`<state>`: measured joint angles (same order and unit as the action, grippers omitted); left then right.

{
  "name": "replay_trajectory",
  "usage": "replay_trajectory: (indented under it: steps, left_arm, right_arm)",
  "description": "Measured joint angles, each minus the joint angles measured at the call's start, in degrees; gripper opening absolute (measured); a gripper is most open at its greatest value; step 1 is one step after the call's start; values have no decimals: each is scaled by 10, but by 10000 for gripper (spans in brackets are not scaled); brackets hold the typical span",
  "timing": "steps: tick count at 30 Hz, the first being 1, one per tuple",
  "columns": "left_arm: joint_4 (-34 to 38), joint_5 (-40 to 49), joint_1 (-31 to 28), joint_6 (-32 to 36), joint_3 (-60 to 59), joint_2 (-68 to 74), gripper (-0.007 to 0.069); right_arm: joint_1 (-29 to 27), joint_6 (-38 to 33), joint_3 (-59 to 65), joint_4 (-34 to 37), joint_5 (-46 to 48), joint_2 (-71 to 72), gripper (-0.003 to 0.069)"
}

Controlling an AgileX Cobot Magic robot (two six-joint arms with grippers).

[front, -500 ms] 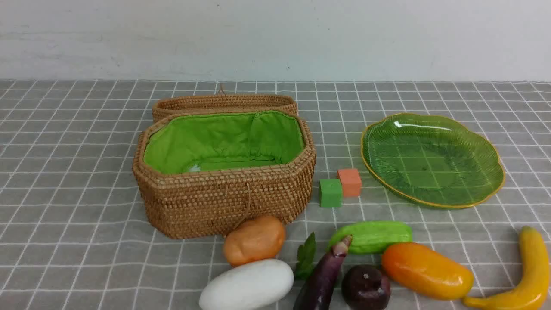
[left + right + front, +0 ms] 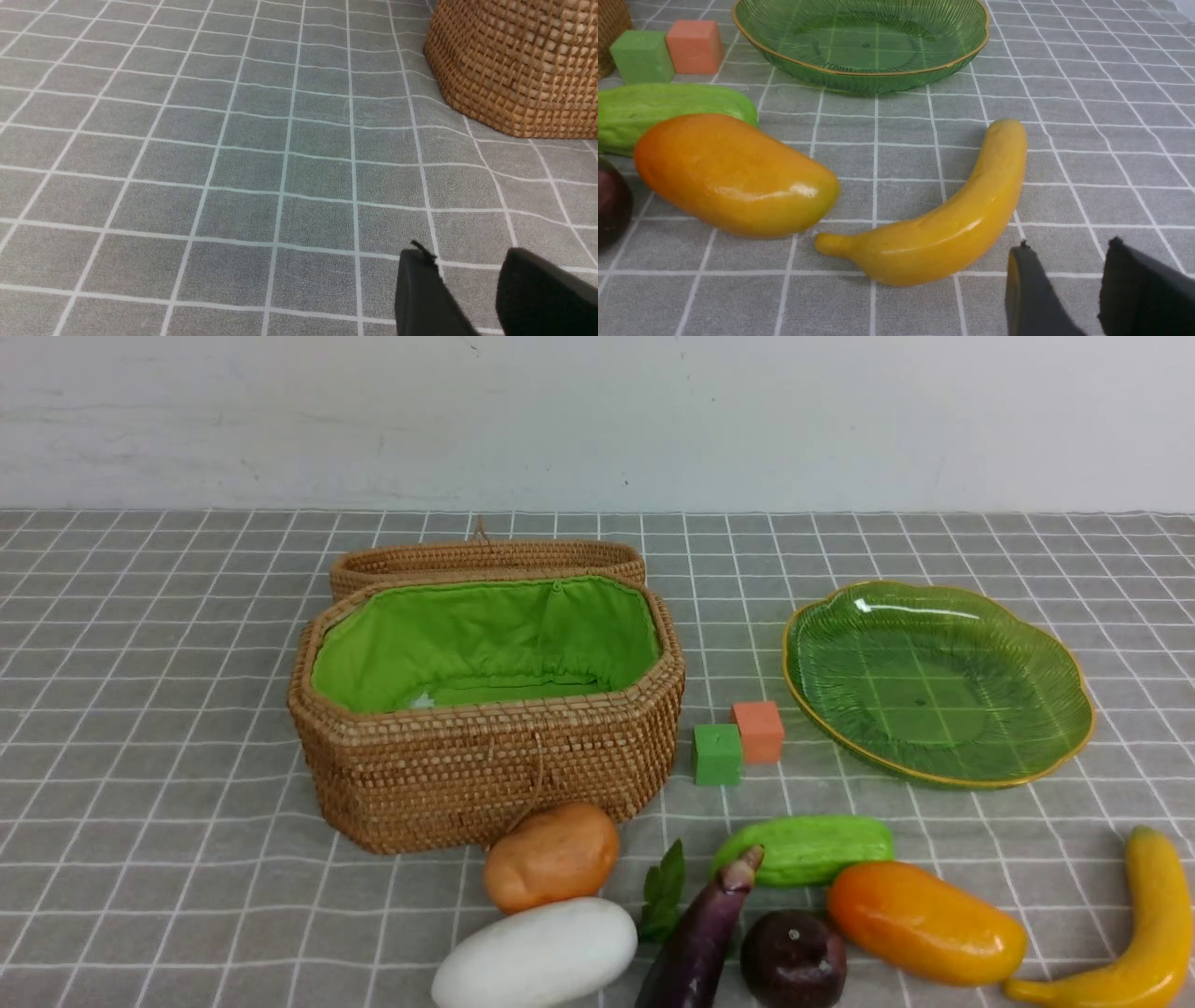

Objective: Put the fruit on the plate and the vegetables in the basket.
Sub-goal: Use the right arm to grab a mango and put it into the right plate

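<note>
The open wicker basket [image 2: 485, 756] with green lining stands left of centre, and the green plate [image 2: 934, 681] lies bare at the right. Along the near edge lie the potato [image 2: 551, 857], white gourd [image 2: 537, 954], leaf sprig [image 2: 665, 891], eggplant [image 2: 700, 943], cucumber [image 2: 808, 847], dark purple fruit [image 2: 794, 959], mango [image 2: 924, 922] and banana [image 2: 1148, 924]. Neither arm shows in the front view. My right gripper [image 2: 1069, 247] is open and holds nothing, just beside the banana [image 2: 943, 224]. My left gripper [image 2: 467, 254] is open over bare cloth, with the basket wall [image 2: 514, 65] ahead.
A green cube [image 2: 717, 754] and an orange cube [image 2: 758, 731] sit between basket and plate. The basket's lid [image 2: 485, 558] lies folded back behind it. A grey checked cloth [image 2: 140, 756] covers the table up to a white wall.
</note>
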<state>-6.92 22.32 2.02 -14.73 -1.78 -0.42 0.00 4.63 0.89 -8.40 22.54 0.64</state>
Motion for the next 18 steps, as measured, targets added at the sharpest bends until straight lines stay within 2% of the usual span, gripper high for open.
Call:
replay_trajectory:
  steps: [18]
  left_arm:
    - [0, 0, 0, 0, 0, 0, 239]
  right_arm:
    - [0, 0, 0, -9, -5, 0, 241]
